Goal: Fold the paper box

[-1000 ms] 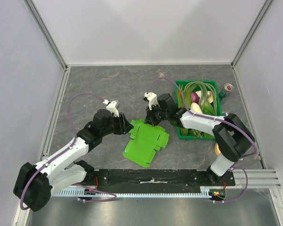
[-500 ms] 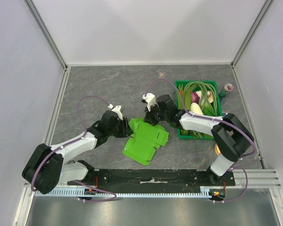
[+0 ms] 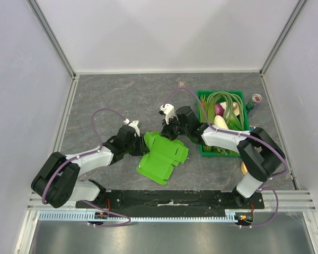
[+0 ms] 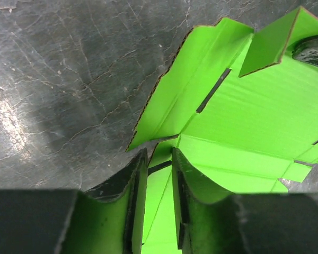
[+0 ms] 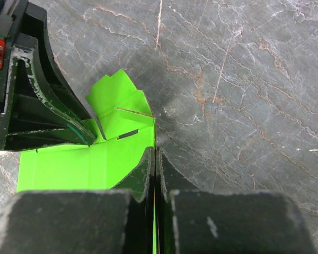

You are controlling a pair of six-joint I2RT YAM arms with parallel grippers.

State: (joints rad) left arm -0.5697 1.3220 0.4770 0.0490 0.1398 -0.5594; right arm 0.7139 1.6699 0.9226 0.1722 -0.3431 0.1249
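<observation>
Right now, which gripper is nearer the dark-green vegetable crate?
Right. The right gripper pinches the paper box's edge just left of the crate; the left gripper is at the box's opposite side, farther away.

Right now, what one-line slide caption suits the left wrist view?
Left end effector straddling a corner flap of the lime-green paper box on the grey table.

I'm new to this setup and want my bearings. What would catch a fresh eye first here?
The lime-green paper box lies unfolded in the middle of the table, the brightest thing there. Both arms meet on it: the left claw straddles a flap at its left edge, and the right claw is shut on its far edge. Right of it sits a dark-green crate of vegetables.
</observation>
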